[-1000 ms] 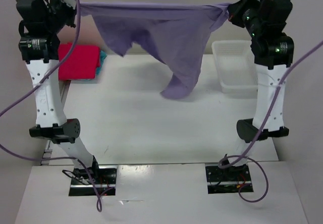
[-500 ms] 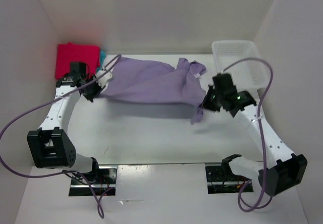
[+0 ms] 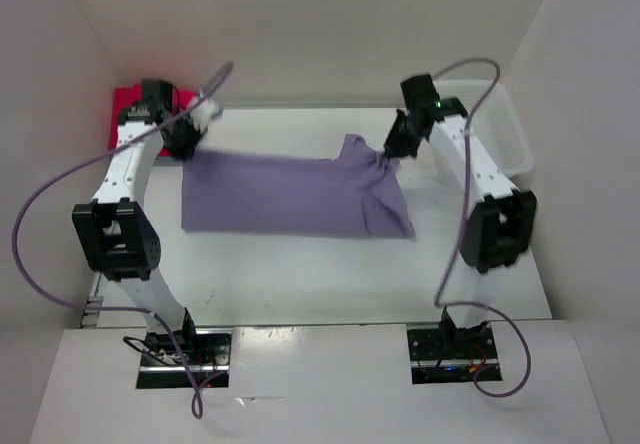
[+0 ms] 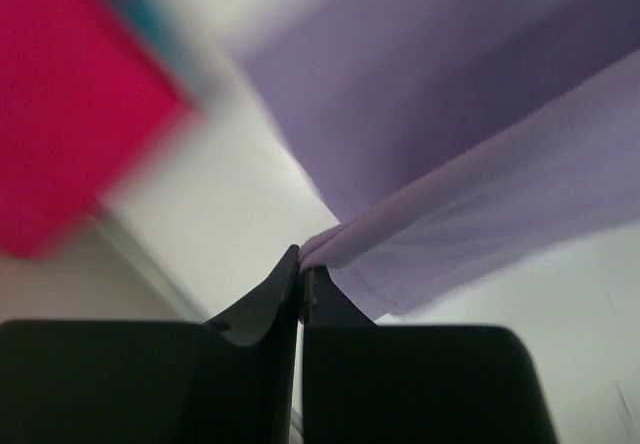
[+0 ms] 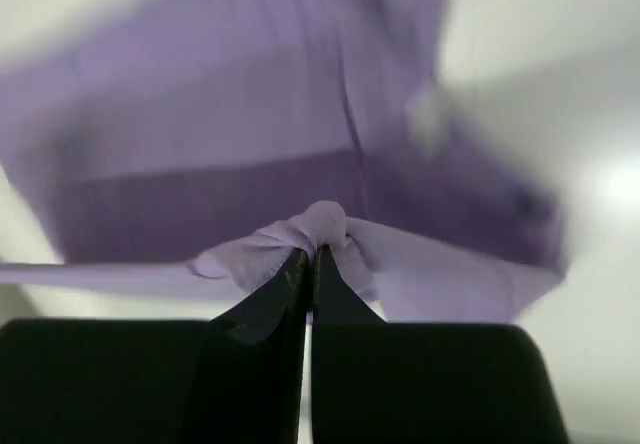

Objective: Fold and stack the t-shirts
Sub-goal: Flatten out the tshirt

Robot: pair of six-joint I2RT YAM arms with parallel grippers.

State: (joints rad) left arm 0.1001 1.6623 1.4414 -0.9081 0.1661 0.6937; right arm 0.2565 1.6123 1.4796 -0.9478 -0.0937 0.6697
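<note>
Jaws, left: our left gripper [image 4: 300,264] pinches shut on the lavender shirt [image 3: 290,196] at its far-left corner.
Jaws, right: our right gripper [image 5: 308,254] clamps its bunched far-right corner.
Shirt: we see it spread mid-worktop [image 3: 300,264].
Stack: magenta shirt [image 3: 128,99], far-left corner.
Basket [image 3: 505,134]: far right.

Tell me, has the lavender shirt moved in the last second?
Yes. The lavender shirt dropped from mid-air onto the table, now spread between the magenta shirt and the white basket.
</note>
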